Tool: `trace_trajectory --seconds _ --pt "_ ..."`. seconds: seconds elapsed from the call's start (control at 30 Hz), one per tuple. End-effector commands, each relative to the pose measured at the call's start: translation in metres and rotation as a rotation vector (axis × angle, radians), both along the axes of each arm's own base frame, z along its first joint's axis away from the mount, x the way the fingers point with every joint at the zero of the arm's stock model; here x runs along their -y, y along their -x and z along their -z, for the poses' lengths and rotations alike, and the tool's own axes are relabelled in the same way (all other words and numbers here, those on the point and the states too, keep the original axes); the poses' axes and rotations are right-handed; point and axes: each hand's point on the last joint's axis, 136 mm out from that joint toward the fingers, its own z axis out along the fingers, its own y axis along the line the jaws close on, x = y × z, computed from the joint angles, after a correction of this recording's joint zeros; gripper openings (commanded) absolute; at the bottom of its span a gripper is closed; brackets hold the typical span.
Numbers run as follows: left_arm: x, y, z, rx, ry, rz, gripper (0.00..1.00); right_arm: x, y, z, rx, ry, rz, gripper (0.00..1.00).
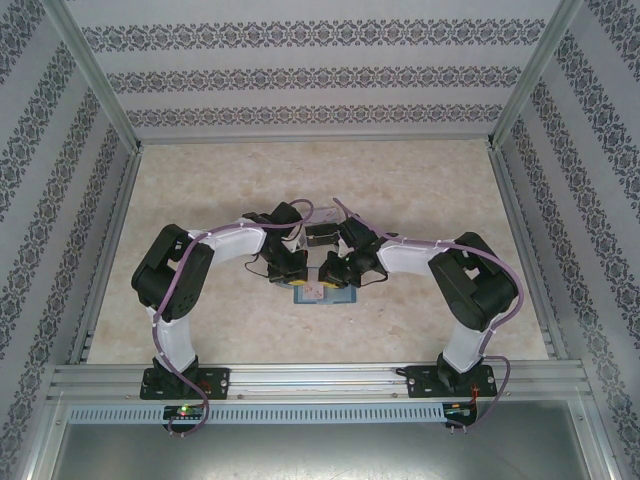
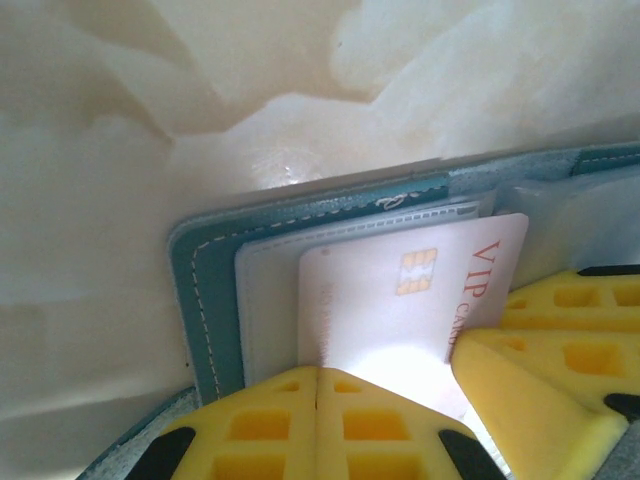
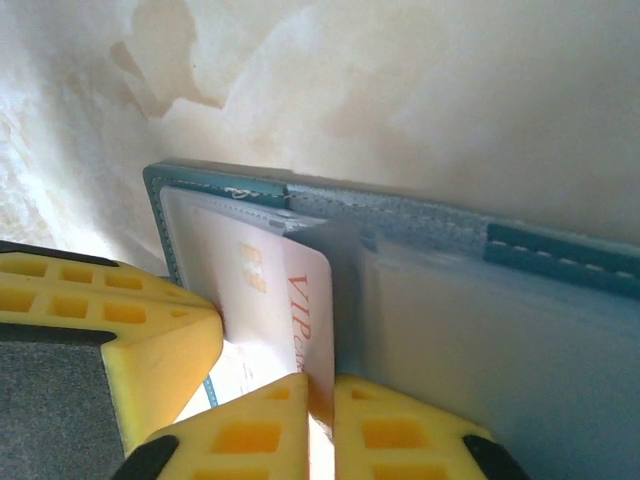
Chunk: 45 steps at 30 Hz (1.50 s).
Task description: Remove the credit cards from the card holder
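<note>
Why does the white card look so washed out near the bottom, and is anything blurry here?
Left wrist view: glare bleaches the lower part of the card, while its chip and lettering stay readable. Right wrist view: the clear pocket of the wallet nearest the lens looks soft and hazy. Top view: even light, but the wallet is too small for detail.

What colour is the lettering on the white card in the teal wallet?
Orange-red letters on the white plastic card; clearest from the left wrist.
</note>
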Motion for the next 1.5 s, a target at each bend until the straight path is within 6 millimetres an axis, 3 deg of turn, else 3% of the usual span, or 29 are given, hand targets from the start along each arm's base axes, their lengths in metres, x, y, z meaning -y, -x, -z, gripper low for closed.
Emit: trace_trajectory --seconds 0.0,0.33,0.7,1.47 --pt "-0.01 0.017 0.024 -0.066 -0.075 0.028 0.0 -0.009 -0.009 -0.018 0.067 -0.071 -0.011 0.09" --pt "-0.01 0.017 0.022 -0.063 -0.079 0.026 0.0 0.024 -0.005 -0.007 0.073 0.111 -0.022 0.02" --pt "-0.011 0.018 0.022 -0.066 -0.08 0.027 0.0 0.052 -0.001 -0.013 0.093 0.278 -0.06 0.01" --pt "-0.012 0.019 0.022 -0.066 -0.083 0.028 0.0 0.054 0.0 -0.025 0.137 0.425 -0.121 0.01"
